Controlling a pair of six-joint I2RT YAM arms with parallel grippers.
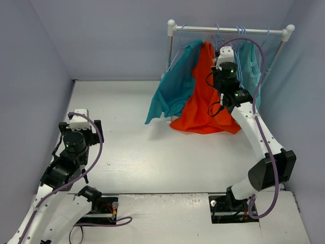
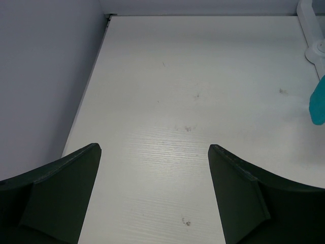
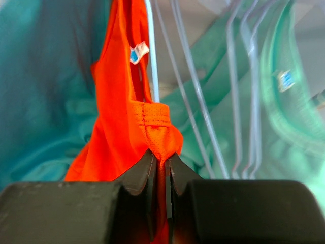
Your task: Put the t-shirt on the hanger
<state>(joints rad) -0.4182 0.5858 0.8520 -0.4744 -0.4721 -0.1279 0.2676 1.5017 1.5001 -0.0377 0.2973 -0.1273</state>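
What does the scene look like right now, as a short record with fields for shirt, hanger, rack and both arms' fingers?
t-shirt: orange-red, hanging at the rack between teal shirt and green shirt
hanger: pale wire beside the neck; inside it or not, cannot tell
left fingers: open, above the table, holding nothing
right fingers: shut on a fold of the t-shirt
rack: more wire hangers on its rail

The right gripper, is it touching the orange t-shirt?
Touching. The right wrist view shows the right gripper, jaws shut, pinching a stitched edge of the orange t-shirt.
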